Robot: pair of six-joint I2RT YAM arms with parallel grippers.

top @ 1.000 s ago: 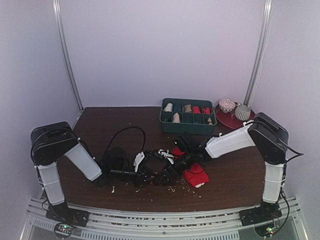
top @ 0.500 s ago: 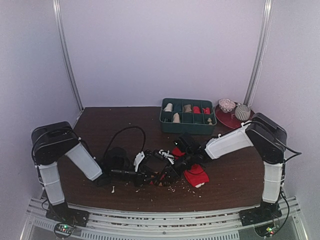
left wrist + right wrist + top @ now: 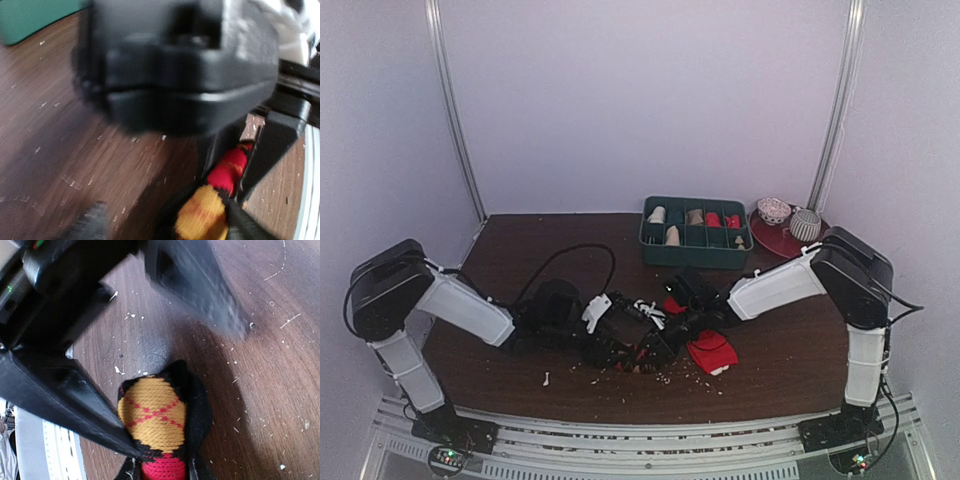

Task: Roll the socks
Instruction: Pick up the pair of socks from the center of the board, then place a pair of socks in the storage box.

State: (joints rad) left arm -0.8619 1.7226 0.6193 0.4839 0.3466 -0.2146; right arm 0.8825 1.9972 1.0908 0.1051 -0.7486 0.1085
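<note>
The black sock with orange-and-red argyle diamonds (image 3: 152, 417) lies bunched on the brown table (image 3: 520, 250), between the two grippers in the top view (image 3: 641, 353). My right gripper (image 3: 665, 340) is shut on it, its jaws pinching the red diamond end at the bottom of the right wrist view. My left gripper (image 3: 608, 328) sits just left of the sock, jaws spread wide with nothing between them. In the blurred left wrist view the sock (image 3: 220, 200) shows at the lower right. The plain red sock (image 3: 712, 351) lies under the right forearm.
A green compartment tray (image 3: 696, 260) holding small rolled bundles stands at the back. Right of it is a red plate (image 3: 770, 240) carrying two patterned balls. A black cable (image 3: 570, 262) loops over the table's left middle. Pale crumbs (image 3: 670, 378) litter the front.
My right gripper closed on the argyle sock. My left gripper then let go and opened, and the left arm's shoulder swung back to the left.
</note>
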